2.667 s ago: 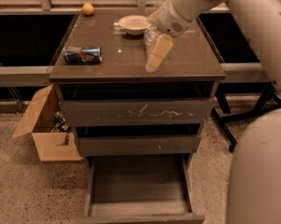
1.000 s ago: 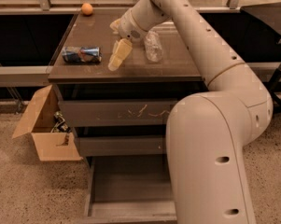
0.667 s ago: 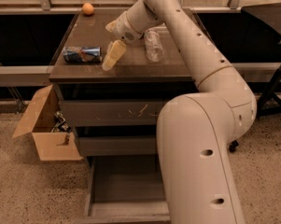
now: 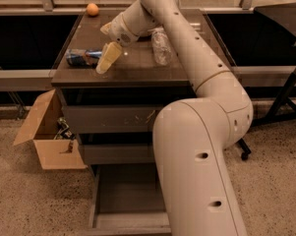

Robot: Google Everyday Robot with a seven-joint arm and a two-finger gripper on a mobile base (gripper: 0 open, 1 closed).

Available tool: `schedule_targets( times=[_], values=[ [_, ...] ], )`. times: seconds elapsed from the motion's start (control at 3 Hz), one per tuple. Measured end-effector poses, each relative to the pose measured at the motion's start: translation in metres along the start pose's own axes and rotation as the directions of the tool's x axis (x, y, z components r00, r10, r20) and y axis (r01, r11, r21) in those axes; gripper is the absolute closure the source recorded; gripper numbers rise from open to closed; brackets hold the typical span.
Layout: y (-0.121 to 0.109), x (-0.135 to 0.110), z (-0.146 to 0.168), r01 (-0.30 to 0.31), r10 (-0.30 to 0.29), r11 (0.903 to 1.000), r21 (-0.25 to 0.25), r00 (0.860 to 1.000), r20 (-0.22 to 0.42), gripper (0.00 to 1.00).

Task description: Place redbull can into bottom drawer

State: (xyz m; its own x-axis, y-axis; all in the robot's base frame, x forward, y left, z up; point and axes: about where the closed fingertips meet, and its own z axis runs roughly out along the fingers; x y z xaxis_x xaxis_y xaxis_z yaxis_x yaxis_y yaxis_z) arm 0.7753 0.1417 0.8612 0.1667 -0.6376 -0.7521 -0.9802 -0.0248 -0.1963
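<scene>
The redbull can [image 4: 81, 57] lies on its side at the left of the cabinet's dark top, blue and silver. My gripper [image 4: 107, 59] hangs over the top just right of the can, its cream fingers [image 4: 109, 55] pointing down toward the front edge, close to the can's right end. The bottom drawer [image 4: 130, 200] is pulled out at floor level, its box interior showing nothing inside, partly hidden by my arm.
A clear plastic bottle [image 4: 161, 45] lies on the top right of the gripper. An orange [image 4: 92, 9] sits at the back left corner. An open cardboard box [image 4: 49, 132] stands on the floor left of the cabinet. My arm [image 4: 206, 132] covers the cabinet's right side.
My gripper has moved left across the cabinet top, from near the bottle and a white bowl to right beside the can. The can has not moved.
</scene>
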Motion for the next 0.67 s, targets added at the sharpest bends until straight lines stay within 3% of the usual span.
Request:
schedule_targets(
  times=[0.33,0.67],
  values=[
    [0.004,-0.001,0.016,-0.016,0.016,0.9995,-0.029,1.0,-0.005,0.0],
    [0.007,-0.001,0.027,-0.027,0.026,0.9984,-0.051,1.0,-0.011,0.16]
  ],
)
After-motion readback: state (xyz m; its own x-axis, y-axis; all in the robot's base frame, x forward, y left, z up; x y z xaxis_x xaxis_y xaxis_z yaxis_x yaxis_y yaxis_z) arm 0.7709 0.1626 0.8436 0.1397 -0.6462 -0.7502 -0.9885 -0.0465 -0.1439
